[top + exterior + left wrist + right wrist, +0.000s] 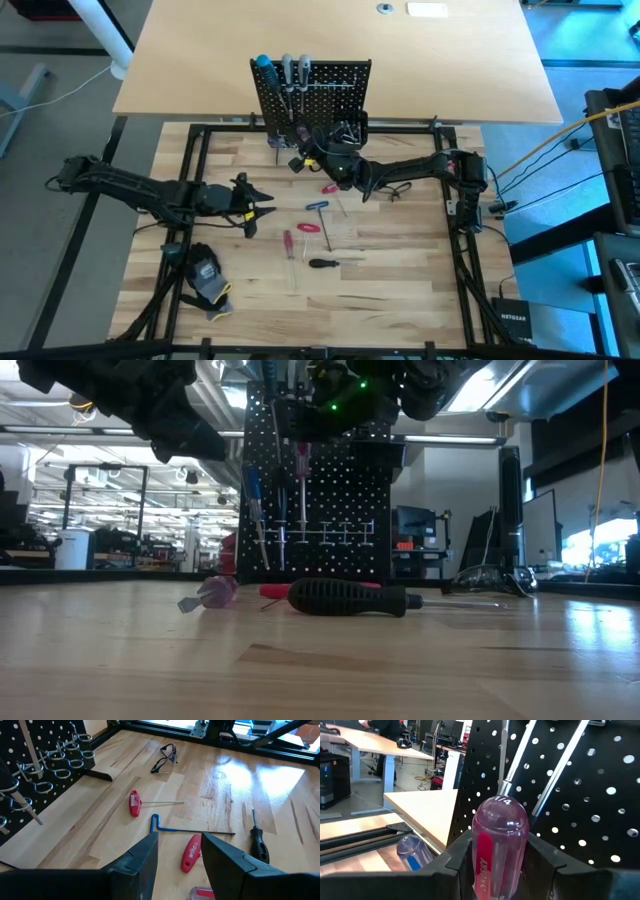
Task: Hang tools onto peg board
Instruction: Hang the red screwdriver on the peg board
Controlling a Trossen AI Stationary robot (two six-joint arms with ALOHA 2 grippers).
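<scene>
The right gripper [500, 865] clamps a clear red-striped screwdriver [499, 840] against the peg board [312, 90]; the left gripper [179, 855] waits with its fingers apart over the bench [400, 270].

Bright overhead light, tabletop [240, 775] glare

"1/4" tops the pink-handled screwdriver [501, 845]; "wiha" marks a red handle [191, 853].

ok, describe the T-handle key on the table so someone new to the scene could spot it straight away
Start at the black peg board at the back of the butcher-block table. In front of it, the loose tools lie mid-table; the T-handle key is among them, between two red-handled drivers. It alone has a thin blue crossbar instead of a fat handle, with a long dark shaft.
</scene>
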